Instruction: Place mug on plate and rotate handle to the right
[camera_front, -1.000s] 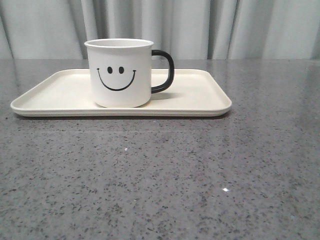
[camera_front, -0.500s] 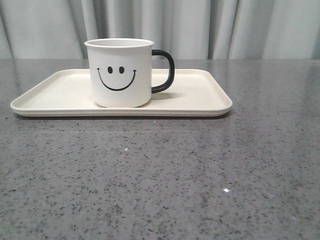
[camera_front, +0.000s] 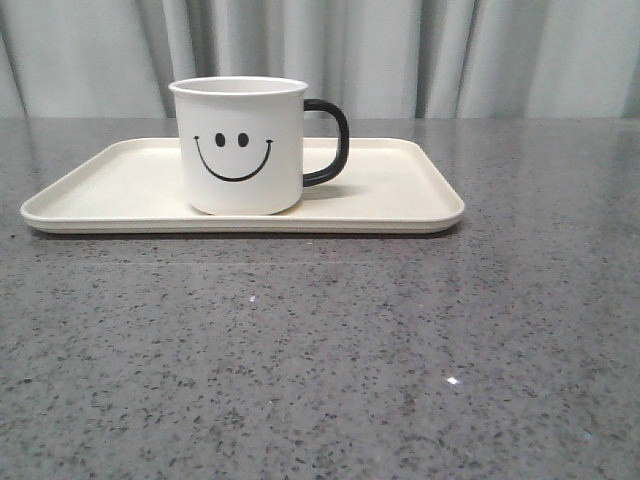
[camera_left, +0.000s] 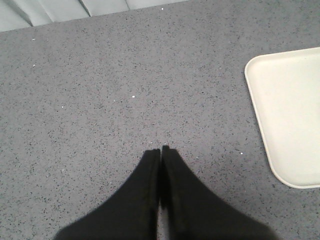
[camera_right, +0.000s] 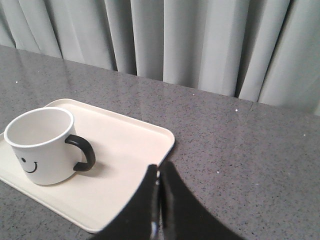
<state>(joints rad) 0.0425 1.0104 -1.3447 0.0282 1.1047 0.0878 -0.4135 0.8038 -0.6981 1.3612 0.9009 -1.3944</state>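
While both are closed and empty, left hand (camera_left: 160, 149) and right hand (camera_right: 158, 169) touch nothing.

So the mug (camera_front: 238, 145) is sitting upright on the plate (camera_front: 400, 195), a bit left of the plate's middle, with the handle (camera_front: 330, 142) sticking out to the right. The plate lies on the worktop (camera_front: 320, 350) toward the back, a curtain (camera_front: 400, 55) hanging behind it and open worktop in front.
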